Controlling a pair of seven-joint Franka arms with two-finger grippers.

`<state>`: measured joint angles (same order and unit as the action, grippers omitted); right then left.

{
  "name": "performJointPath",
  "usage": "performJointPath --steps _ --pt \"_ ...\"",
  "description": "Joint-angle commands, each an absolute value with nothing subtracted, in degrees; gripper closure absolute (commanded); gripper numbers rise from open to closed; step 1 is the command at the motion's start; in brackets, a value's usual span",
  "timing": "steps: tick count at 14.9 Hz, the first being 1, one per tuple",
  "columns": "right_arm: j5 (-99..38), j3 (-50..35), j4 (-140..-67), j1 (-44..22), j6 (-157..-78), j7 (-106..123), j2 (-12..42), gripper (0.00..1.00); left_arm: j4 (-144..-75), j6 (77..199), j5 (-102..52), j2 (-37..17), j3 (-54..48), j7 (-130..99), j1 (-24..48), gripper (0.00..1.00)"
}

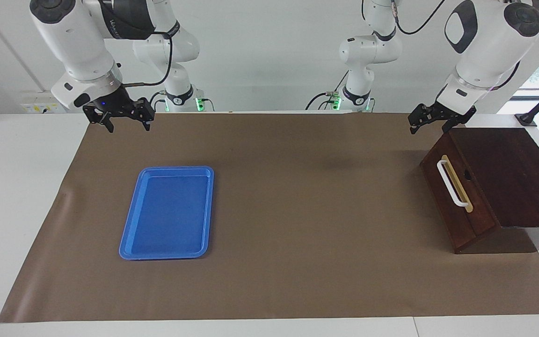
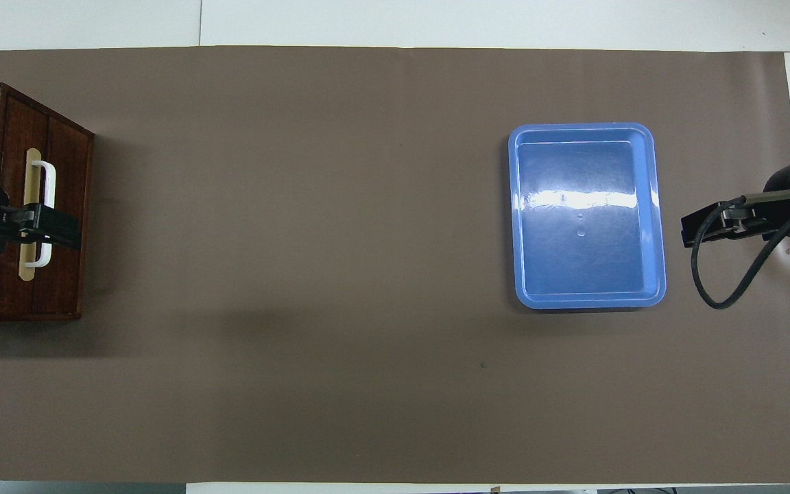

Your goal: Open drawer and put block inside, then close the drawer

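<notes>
The dark reddish-brown drawer (image 1: 473,222) stands at the left arm's end of the table, shut, its white bar handle (image 1: 452,183) facing the middle of the table. It also shows in the overhead view (image 2: 62,171). My left gripper (image 1: 429,127) hangs open and empty in the air over the drawer's front top edge, apart from the handle; in the overhead view it (image 2: 59,232) covers the handle (image 2: 49,185). My right gripper (image 1: 127,125) waits open and empty, raised over the right arm's end of the mat. The yellow block is out of view.
An empty flat blue tray (image 1: 166,213) lies on the brown mat toward the right arm's end, also in the overhead view (image 2: 587,261). The brown mat (image 1: 307,210) covers most of the white table.
</notes>
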<state>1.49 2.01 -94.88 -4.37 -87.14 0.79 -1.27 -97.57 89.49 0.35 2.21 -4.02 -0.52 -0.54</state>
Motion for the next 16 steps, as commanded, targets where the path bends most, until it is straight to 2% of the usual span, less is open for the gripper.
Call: performJointPath --steps 1,16 --pt "1.3 1.6 -95.5 -3.6 -86.4 2.3 -2.0 0.0 -99.0 90.6 -1.9 3.3 -3.5 0.4 -0.5 0.0" --pt "1.3 1.6 -95.5 -3.6 -86.4 2.3 -2.0 0.0 -98.1 92.8 -3.3 3.1 -3.4 0.5 -0.4 0.0"
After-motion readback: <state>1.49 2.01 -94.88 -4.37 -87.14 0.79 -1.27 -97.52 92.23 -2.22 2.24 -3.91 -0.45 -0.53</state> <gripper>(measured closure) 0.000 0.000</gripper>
